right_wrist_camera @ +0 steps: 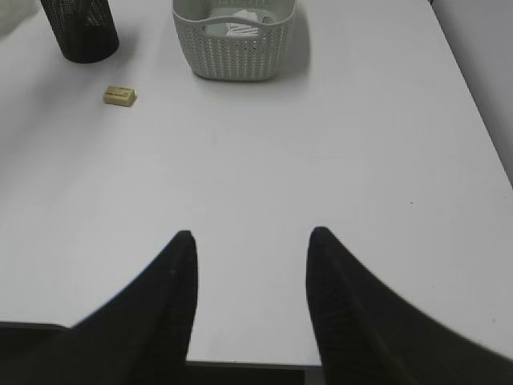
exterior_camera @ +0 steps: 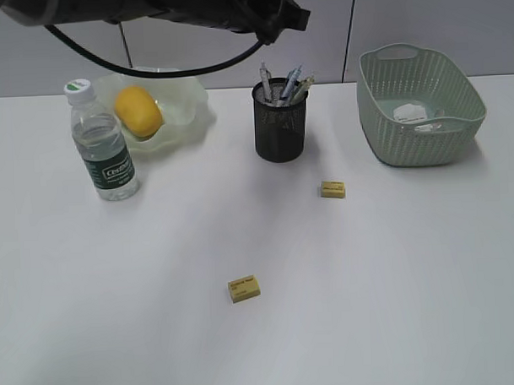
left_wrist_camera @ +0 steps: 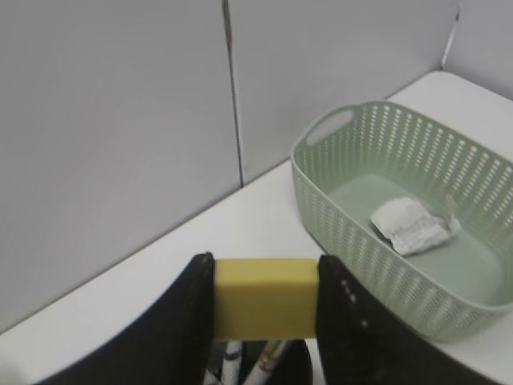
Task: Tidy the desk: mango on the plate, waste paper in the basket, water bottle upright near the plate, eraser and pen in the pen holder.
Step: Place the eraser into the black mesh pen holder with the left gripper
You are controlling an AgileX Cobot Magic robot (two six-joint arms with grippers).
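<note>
Left hand [left_wrist_camera: 264,301] clamps a yellow block eraser [left_wrist_camera: 264,298] above the black wire-mesh pen holder [exterior_camera: 281,121], poised for dropping in; right hand [right_wrist_camera: 250,265] hangs half-open, empty

arm [exterior_camera: 149,10]: black, bulky, matte casing
cable [exterior_camera: 151,65]: black, thin, looped beneath the arm
left fingers [left_wrist_camera: 180,329]: black, rounded, finely dimpled
right fingers [right_wrist_camera: 172,297]: black, tapered, pebbled texture

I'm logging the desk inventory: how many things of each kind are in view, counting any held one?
Erasers: 3 (near one, far one, one in the left gripper)
Mango: 1
Plate: 1
Water bottle: 1
Pen holder: 1
Basket: 1
Waste paper: 1
Pens: at least 3
Total: at least 12
</note>
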